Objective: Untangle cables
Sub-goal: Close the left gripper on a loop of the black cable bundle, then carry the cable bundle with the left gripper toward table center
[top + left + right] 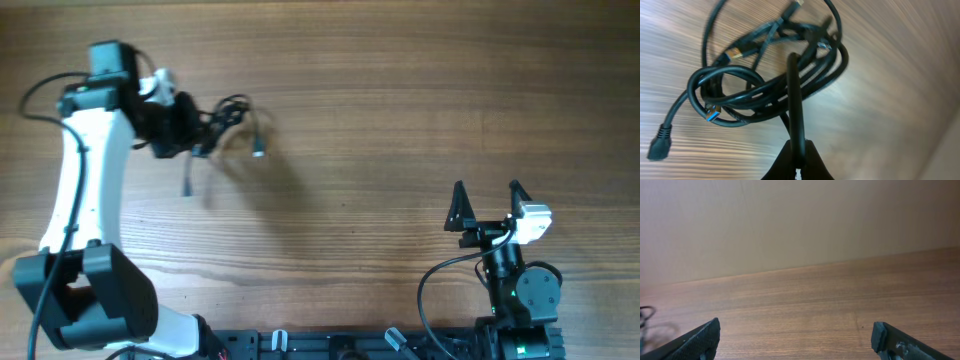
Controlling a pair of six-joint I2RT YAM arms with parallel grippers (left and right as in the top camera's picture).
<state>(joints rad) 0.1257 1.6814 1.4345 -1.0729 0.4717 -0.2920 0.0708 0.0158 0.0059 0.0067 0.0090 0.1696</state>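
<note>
The cables (228,118) (740,100) form one knotted black bundle of overlapping loops toward the far left corner of the wooden counter (400,100). Gold and blue plug ends show among the loops, and two plug ends trail from the bundle toward the near edge. The left tool (195,130) (792,65) has its fingers pressed together, clamped on the cables. Well apart, by the near edge on the right, the right tool (486,190) (795,345) has its fingers spread wide with nothing between them.
</note>
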